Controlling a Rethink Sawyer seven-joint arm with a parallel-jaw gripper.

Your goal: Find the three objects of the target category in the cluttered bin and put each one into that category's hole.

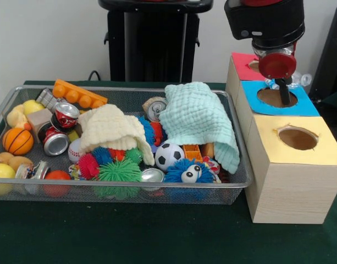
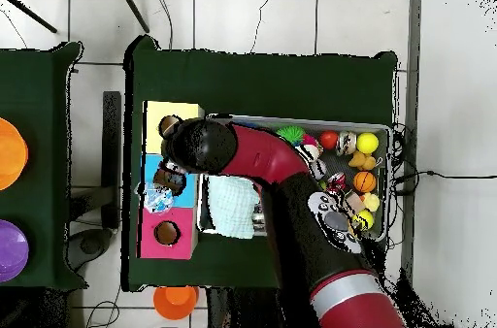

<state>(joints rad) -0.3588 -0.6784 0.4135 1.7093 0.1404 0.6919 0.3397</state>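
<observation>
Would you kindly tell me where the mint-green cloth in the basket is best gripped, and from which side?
Probably pinch the mint-green cloth at its raised crown, coming straight down from above. It drapes in a hump over the clutter, and its edges lie low among toys and against the wire basket, so a side approach looks crowded.

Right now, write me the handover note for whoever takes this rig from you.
Gripper: low over the blue-surround hole; open or shut cannot be told.
Bottle: one clear, crinkled bottle lies on the box top at the hole's far edge, right behind the gripper, not yet in. Whether it is held is unclear.
Bin: no other bottle shows. The cream cloth and mint cloth cover part of the clutter.
Done: cannot tell how many are already inside.
Left: get this bottle into the hole, then probably search under the cloths.
</observation>
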